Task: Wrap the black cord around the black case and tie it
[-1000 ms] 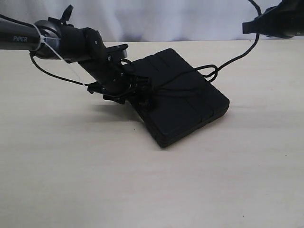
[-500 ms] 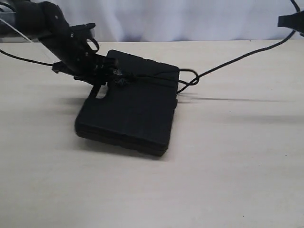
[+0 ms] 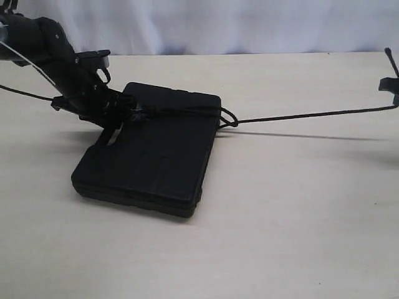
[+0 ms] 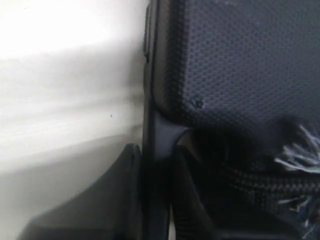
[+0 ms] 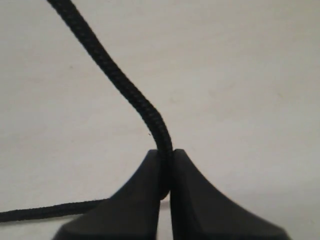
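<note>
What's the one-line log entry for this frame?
left gripper jaws shut on black case edge | right gripper jaws shut on black cord | cord taut between case and right gripper | cord crosses case lid

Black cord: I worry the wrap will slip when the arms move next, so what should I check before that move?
1. Hold of the right gripper on the black cord: ok, shut on it.
2. Hold of the left gripper on the black case: ok, fingers either side of its rim.
3. Cord straight from case to right gripper, clear of the table: ok.
4. Cord crossing the lid: ok.
5. Whether the loop at the case's edge is drawn tight: cannot tell.
6. Whether the frayed end is secured: cannot tell.
</note>
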Tool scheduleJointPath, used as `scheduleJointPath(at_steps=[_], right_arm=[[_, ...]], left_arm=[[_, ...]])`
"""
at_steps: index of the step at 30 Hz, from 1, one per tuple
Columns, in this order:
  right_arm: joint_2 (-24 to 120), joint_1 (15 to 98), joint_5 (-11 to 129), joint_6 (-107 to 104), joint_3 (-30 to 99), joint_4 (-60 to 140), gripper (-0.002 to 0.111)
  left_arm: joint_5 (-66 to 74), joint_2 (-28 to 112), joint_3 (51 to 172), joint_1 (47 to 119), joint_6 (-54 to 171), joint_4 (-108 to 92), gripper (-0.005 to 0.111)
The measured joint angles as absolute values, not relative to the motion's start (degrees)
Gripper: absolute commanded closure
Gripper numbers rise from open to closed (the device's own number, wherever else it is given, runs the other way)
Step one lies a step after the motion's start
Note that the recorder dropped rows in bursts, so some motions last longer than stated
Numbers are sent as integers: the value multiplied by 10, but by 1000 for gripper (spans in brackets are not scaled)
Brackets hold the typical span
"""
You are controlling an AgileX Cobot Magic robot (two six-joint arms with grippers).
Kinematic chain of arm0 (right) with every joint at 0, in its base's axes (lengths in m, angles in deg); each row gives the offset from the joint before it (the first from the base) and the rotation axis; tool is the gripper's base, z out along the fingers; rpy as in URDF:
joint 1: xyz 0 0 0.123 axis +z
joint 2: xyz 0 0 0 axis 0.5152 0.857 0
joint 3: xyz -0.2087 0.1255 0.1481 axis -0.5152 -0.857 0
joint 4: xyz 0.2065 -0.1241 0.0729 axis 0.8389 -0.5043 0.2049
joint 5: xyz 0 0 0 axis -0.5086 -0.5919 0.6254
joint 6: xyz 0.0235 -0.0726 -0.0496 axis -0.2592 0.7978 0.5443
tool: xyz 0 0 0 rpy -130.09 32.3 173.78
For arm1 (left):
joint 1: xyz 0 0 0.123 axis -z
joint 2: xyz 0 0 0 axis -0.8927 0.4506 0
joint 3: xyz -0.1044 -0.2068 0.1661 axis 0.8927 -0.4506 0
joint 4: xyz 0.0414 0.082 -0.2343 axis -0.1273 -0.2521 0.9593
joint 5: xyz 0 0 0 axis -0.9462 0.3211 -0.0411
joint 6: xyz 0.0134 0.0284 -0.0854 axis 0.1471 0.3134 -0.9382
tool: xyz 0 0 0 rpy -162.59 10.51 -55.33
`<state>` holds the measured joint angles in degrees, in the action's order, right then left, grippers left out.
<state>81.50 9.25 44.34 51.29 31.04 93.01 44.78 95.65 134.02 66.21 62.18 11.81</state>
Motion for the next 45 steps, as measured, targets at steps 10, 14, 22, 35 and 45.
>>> scheduleJointPath(at_steps=[10, 14, 22, 35, 45], right_arm=[[844, 73, 481, 492, 260, 931, 104], [862, 72, 501, 489, 244, 934, 104], [889, 59, 505, 478, 243, 936, 104], [907, 58, 524, 476, 243, 940, 104], [916, 45, 456, 468, 298, 940, 34]], left_arm=[[396, 957, 1323, 661, 616, 160, 107], [379, 960, 1322, 664, 596, 161, 107], [338, 976, 1323, 666, 572, 189, 107], [294, 992, 1328, 668, 570, 215, 107], [300, 1001, 1352, 659, 600, 211, 76]])
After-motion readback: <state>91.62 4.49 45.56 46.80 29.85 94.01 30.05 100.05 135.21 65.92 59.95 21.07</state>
